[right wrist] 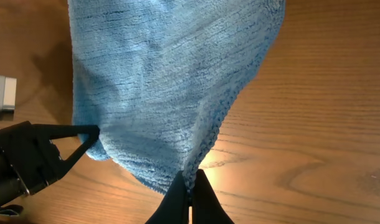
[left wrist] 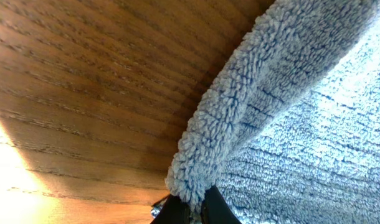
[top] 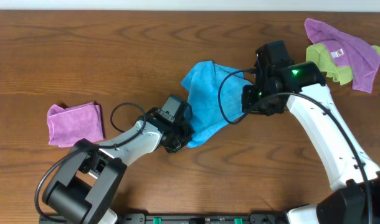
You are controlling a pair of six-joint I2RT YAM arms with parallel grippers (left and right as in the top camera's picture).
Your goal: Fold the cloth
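The sky-blue cloth [top: 205,99] lies bunched in the middle of the wooden table, stretched between my two arms. My left gripper [top: 185,138] sits at its near-left corner; in the left wrist view its black fingers [left wrist: 177,213] pinch a rolled edge of the cloth [left wrist: 240,106], so it is shut on it. My right gripper [top: 245,93] is at the cloth's right edge. In the right wrist view that gripper [right wrist: 190,198] is shut on a hem fold of the cloth [right wrist: 159,81], which hangs away from it. The left gripper's fingertip [right wrist: 84,134] shows at the cloth's near-left corner.
A folded purple cloth [top: 75,123] lies at the left. At the back right, a purple cloth [top: 346,46] overlaps a yellow-green one [top: 327,62]. Black cables loop by both wrists [top: 230,99].
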